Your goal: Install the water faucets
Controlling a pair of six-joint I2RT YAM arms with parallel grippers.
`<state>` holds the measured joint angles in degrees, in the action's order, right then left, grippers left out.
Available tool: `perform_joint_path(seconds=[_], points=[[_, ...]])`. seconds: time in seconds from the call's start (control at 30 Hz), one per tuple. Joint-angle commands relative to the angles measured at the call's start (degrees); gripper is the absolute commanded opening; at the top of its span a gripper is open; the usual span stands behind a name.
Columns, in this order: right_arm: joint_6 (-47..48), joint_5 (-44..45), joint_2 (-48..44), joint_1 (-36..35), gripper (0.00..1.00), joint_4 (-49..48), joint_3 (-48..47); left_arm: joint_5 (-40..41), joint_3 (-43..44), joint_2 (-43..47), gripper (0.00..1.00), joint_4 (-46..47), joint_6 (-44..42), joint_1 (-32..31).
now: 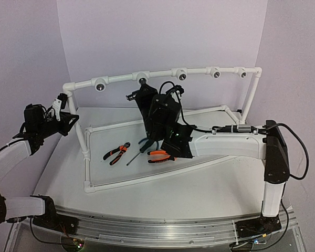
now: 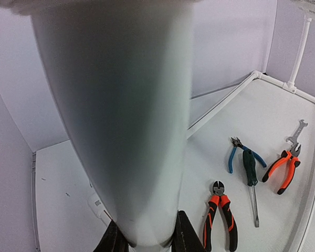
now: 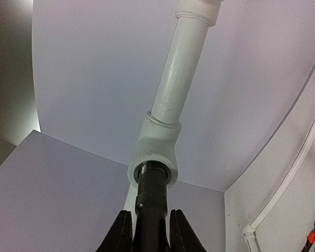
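The tap [image 3: 153, 181] is clamped in right gripper [image 3: 150, 216], threads set into the frame's second socket [image 3: 156, 147] from the left — pipe [image 2: 126, 115] is clamped by left gripper [image 2: 148, 231], seemingly for steadying.

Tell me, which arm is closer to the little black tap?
Right. The right tool clamps the black tap at the socket; the left tool grips the frame's corner post, well away.

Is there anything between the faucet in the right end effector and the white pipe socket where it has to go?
Nothing visible. The faucet, gripped by the right end effector, has its threaded end at the mouth of the socket fitting, with nothing between. The left end effector holds a white pipe elsewhere.
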<state>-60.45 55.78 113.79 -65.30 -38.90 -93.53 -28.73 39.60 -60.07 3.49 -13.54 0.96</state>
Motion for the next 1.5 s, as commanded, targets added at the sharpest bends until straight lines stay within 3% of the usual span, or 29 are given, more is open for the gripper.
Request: perform_joint_path(seconds=[0.0, 0.07, 0.1, 0.37, 0.6, 0.77, 0.9, 1.07, 1.17, 1.27, 1.47], points=[[-4.53, -1.31, -3.30, -0.18, 0.25, -1.63, 0.88, -0.68, -3.52, -1.63, 0.00, -13.46, -8.00, -2.64], [-4.60, -2.20, -4.14, -0.22, 0.51, -1.63, 1.80, -0.58, -3.56, -1.61, 0.00, -13.43, -8.08, -2.63], [-4.38, -2.62, -4.66, -0.21, 0.58, -1.62, 2.35, -0.59, -3.60, -1.56, 0.00, -13.51, -8.15, -2.63], [-0.51, -7.85, -10.70, -0.29, 0.97, -3.27, 8.11, -0.40, -3.48, -1.69, 0.00, -14.21, -8.78, -2.72], [18.50, -11.93, -19.98, -1.48, 0.98, -4.12, 17.74, -0.28, -3.67, -1.87, 0.00, -14.14, -8.96, -2.81], [41.67, -11.36, -27.70, -2.29, 0.97, 4.55, 23.52, 0.01, -3.90, -1.80, 0.00, -14.21, -9.05, -2.89], [73.91, -8.28, -29.39, -4.60, 0.96, 15.12, 19.31, 0.03, -4.01, -1.69, 0.00, -14.21, -8.89, -2.98], [123.51, -7.11, -26.01, -8.47, 0.98, 14.73, 15.06, 0.00, -4.00, -1.55, 0.00, -14.22, -8.99, -3.01], [146.08, -7.91, -22.81, -8.61, 0.98, 13.19, 14.17, -0.18, -3.95, -1.71, 0.00, -14.22, -9.05, -2.99], [151.39, -11.50, -21.57, -8.15, 0.96, 16.24, 11.46, -0.18, -3.73, -1.67, 0.00, -14.53, -9.21, -3.01], [157.65, -11.80, -16.07, -6.13, 0.94, 31.43, 4.34, -0.24, -3.65, -1.67, 0.00, -14.75, -9.71, -3.08]])
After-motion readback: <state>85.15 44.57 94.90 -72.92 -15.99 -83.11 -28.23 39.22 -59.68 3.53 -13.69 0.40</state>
